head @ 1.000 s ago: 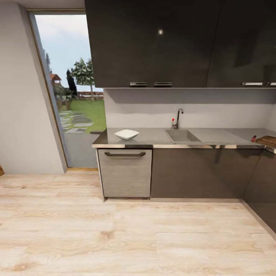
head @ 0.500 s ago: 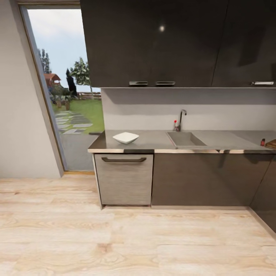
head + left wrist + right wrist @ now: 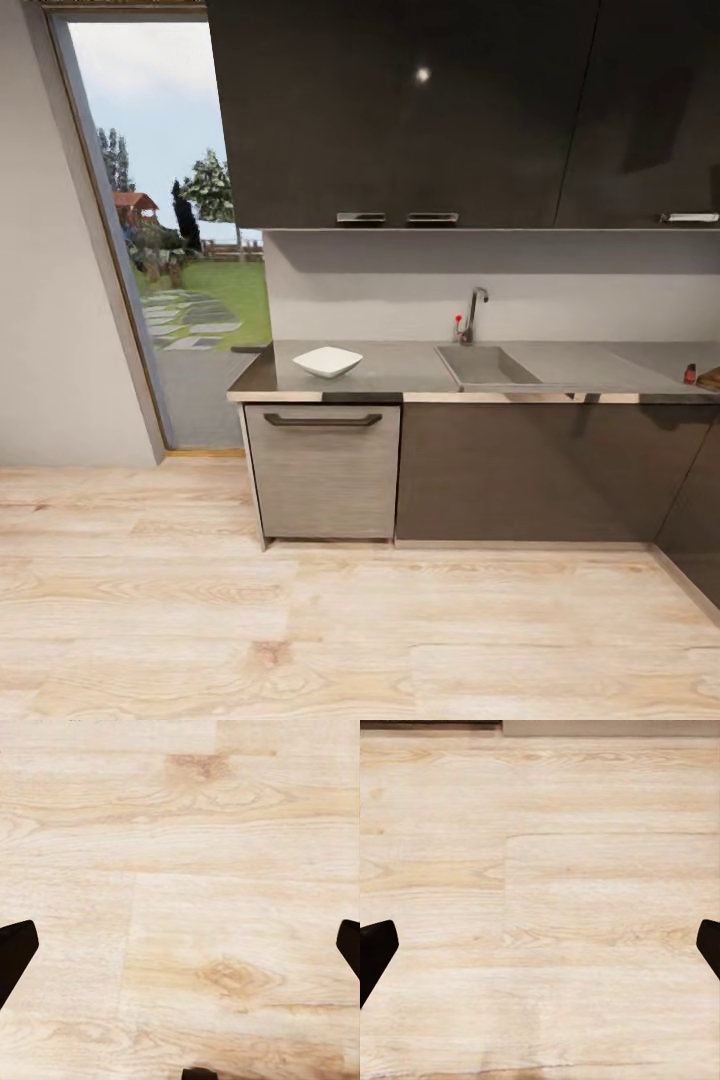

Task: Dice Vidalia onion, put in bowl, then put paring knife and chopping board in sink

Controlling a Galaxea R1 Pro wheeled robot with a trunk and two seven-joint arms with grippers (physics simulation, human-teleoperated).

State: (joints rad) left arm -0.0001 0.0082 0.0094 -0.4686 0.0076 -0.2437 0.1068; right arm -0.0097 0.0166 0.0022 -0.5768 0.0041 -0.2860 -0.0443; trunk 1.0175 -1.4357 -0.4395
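Where pale plank floor (image 3: 300,620) spreads, grey countertop (image 3: 400,372), sink (image 3: 485,366), bowl (image 3: 328,361).

Daylight poured in through the tall window (image 3: 170,250) left of the counter, and the room was evenly bright. The dark upper cabinets (image 3: 420,110) carried one small glare spot and cast a soft shadow on the wall beneath. The countertop (image 3: 400,368) shone faintly. Everything looked slightly soft; the window frame leaned outward from lens distortion.

White bowl (image 3: 329,361); grey countertop (image 3: 400,368); grey sink (image 3: 482,366); dark cabinets (image 3: 540,468); pale wood-grain floor (image 3: 300,630).
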